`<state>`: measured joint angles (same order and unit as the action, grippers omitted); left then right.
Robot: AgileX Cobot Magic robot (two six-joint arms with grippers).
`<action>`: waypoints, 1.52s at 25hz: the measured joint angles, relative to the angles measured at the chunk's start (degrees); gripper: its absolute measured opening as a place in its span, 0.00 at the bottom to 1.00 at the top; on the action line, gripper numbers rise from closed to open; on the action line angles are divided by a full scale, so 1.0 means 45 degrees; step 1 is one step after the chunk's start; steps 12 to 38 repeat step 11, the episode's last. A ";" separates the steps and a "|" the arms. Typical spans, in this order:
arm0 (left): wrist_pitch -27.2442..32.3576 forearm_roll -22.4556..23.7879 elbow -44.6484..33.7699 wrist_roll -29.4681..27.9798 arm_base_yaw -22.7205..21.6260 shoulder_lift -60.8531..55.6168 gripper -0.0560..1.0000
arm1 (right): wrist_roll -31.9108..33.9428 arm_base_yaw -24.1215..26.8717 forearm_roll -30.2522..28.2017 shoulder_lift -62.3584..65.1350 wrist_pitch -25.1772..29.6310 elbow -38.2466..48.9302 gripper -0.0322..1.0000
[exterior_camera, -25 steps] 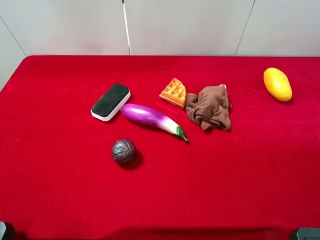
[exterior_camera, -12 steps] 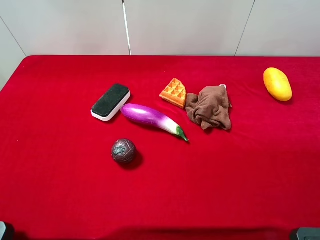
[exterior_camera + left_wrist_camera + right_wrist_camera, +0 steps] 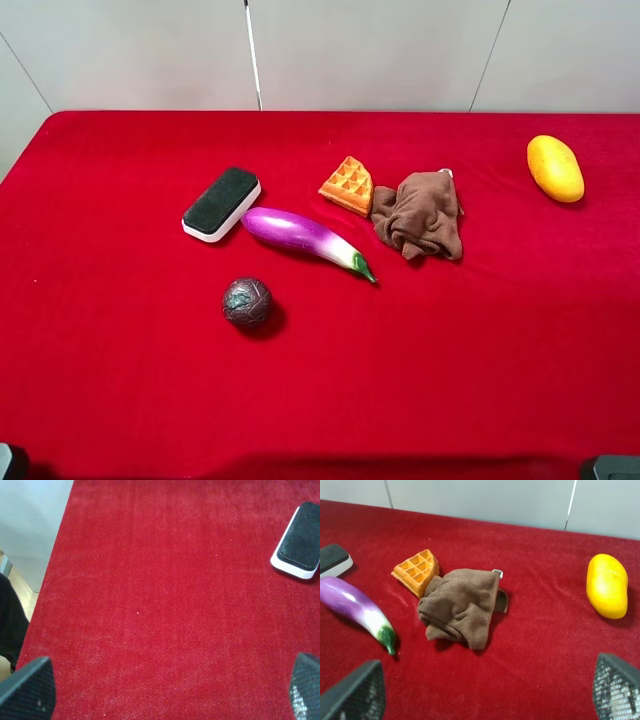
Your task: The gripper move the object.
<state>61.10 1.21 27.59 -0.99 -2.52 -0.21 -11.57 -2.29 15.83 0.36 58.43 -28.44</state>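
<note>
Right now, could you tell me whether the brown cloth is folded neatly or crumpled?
Crumpled. The brown cloth lies bunched in uneven folds and creases on the red table, one edge touching the waffle piece.

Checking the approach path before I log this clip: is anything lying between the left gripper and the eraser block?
Nothing visible does. In the left wrist view only bare red cloth lies between the open left gripper and the eraser. From overhead, the eggplant lies on the eraser's far side from that arm and the ball sits clear of it.
</note>
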 joint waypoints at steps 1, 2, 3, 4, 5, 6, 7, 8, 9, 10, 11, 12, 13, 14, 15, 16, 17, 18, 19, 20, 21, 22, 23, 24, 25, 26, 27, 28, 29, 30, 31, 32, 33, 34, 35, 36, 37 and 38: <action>0.0000 0.0000 0.0000 0.0000 0.0000 0.0000 0.93 | 0.0000 0.0000 0.0000 0.0000 0.0000 0.0000 0.64; 0.0000 0.0000 0.0000 0.0000 0.0000 0.0000 0.93 | 0.0000 0.0000 0.0000 0.0000 0.0000 0.0000 0.64; 0.0000 0.0000 0.0000 0.0000 0.0000 0.0000 0.93 | 0.0000 0.0000 0.0000 0.0000 0.0000 0.0000 0.64; 0.0000 0.0000 0.0000 0.0000 0.0000 0.0000 0.93 | 0.0000 0.0000 0.0000 0.0000 0.0000 0.0000 0.64; 0.0000 0.0000 0.0000 0.0000 0.0000 0.0000 0.93 | 0.0000 0.0000 0.0000 0.0000 0.0000 0.0000 0.64; 0.0000 0.0000 0.0000 0.0000 0.0000 0.0000 0.93 | 0.0000 0.0000 0.0000 0.0000 0.0000 0.0000 0.64; 0.0000 0.0000 0.0000 0.0000 0.0000 0.0000 0.93 | 0.0000 0.0000 0.0000 0.0000 0.0000 0.0000 0.64; 0.0000 0.0000 0.0000 0.0000 0.0000 0.0000 0.93 | 0.0000 0.0000 0.0000 0.0000 0.0000 0.0000 0.64; 0.0000 0.0000 0.0000 0.0000 0.0000 0.0000 0.93 | 0.0000 0.0000 0.0000 0.0000 0.0000 0.0000 0.64; 0.0000 0.0000 0.0000 0.0000 0.0000 0.0000 0.93 | 0.0000 0.0000 0.0000 0.0000 0.0000 0.0000 0.64; 0.0000 0.0000 0.0000 0.0000 0.0000 0.0000 0.93 | 0.0000 0.0000 0.0000 0.0000 0.0000 0.0000 0.64; 0.0000 0.0000 0.0000 0.0000 0.0000 0.0000 0.93 | 0.0000 0.0000 0.0000 0.0000 0.0000 0.0000 0.64; 0.0000 0.0000 0.0000 0.0000 0.0000 0.0000 0.93 | 0.0000 0.0000 0.0000 0.0000 0.0000 0.0000 0.64; 0.0000 0.0000 0.0000 0.0000 0.0000 0.0000 0.93 | 0.0000 0.0000 0.0000 0.0000 0.0000 0.0000 0.64; 0.0000 0.0000 0.0000 0.0000 0.0000 0.0000 0.93 | 0.0000 0.0000 0.0000 0.0000 0.0000 0.0000 0.64; 0.0000 0.0000 0.0000 0.0000 0.0000 0.0000 0.93 | 0.0000 0.0000 0.0000 0.0000 0.0000 0.0000 0.64; 0.0000 0.0000 0.0000 0.0000 0.0000 0.0000 0.93 | 0.0000 0.0000 0.0000 0.0000 0.0000 0.0000 0.64; 0.0000 0.0000 0.0000 0.0000 0.0000 0.0000 0.93 | 0.0000 0.0000 0.0000 0.0000 0.0000 0.0000 0.64; 0.0000 0.0000 0.0000 0.0000 0.0000 0.0000 0.93 | 0.0000 0.0000 0.0000 0.0000 0.0000 0.0000 0.64; 0.0000 0.0000 0.0000 0.0000 0.0000 0.0000 0.93 | 0.0000 0.0000 0.0000 0.0000 0.0000 0.0000 0.64; 0.0000 0.0000 0.0000 0.0000 0.0000 0.0000 0.93 | 0.0000 0.0000 0.0000 0.0000 0.0000 0.0000 0.64; 0.0000 0.0000 0.0000 0.0000 0.0000 0.0000 0.93 | 0.0000 0.0000 0.0000 0.0000 0.0000 0.0000 0.64; 0.0000 0.0000 0.0000 0.0000 0.0000 0.0000 0.93 | 0.0000 0.0000 0.0000 0.0000 0.0000 0.0000 0.64; 0.0000 0.0000 0.0000 0.0000 0.0000 0.0000 0.93 | 0.0000 0.0000 0.0000 0.0000 0.0000 0.0000 0.64; 0.0000 0.0000 0.0000 0.0000 0.0000 0.0000 0.93 | 0.0000 0.0000 0.0000 0.0000 0.0000 0.0000 0.64; 0.0000 0.0000 0.0000 0.0000 0.0000 0.0000 0.93 | 0.0000 0.0000 0.0000 0.0000 0.0000 0.0000 0.64; 0.0000 0.0000 0.0000 0.0000 0.0000 0.0000 0.93 | 0.0000 0.0000 0.0000 0.0000 0.0000 0.0000 0.64; 0.0000 0.0000 0.0000 0.0000 0.0000 0.0000 0.93 | 0.0000 0.0000 0.0000 0.0000 0.0000 0.0000 0.64; 0.0000 0.0000 0.0000 0.0000 0.0000 0.0000 0.93 | 0.0000 0.0000 0.0000 0.0000 0.0000 0.0000 0.64; 0.0000 0.0000 0.0000 0.0000 0.0000 0.0000 0.93 | 0.0000 0.0000 0.0000 0.0000 0.0000 0.0000 0.64; 0.0000 0.0000 0.0000 0.0000 0.0000 0.0000 0.93 | 0.0000 0.0000 0.0000 0.0000 0.0000 0.0000 0.64; 0.0000 0.0000 0.0000 0.0000 0.0000 0.0000 0.93 | 0.0000 0.0000 0.0000 0.0000 0.0000 0.0000 0.64; 0.0000 0.0000 0.0000 0.0000 0.0000 0.0000 0.93 | 0.0000 0.0000 0.0000 0.0000 0.0000 0.0000 0.64; 0.0000 0.0000 0.0000 0.0000 0.0000 0.0000 0.93 | 0.0000 0.0000 0.0000 0.0000 0.0000 0.0000 0.64; 0.0000 0.0000 0.0000 0.0000 0.0000 0.0000 0.93 | 0.0000 0.0000 0.0000 0.0000 0.0000 0.0000 0.64; 0.0000 0.0000 0.0000 0.0000 0.0000 0.0000 0.93 | 0.0000 0.0000 0.0000 0.0000 0.0000 0.0000 0.64; 0.0000 0.0000 0.0000 0.0000 0.0000 0.0000 0.93 | 0.0000 0.0000 0.0000 0.0000 0.0000 0.0000 0.64; 0.0000 0.0000 0.0000 0.0000 0.0000 0.0000 0.93 | 0.0000 0.0000 0.0000 0.0000 0.0000 0.0000 0.64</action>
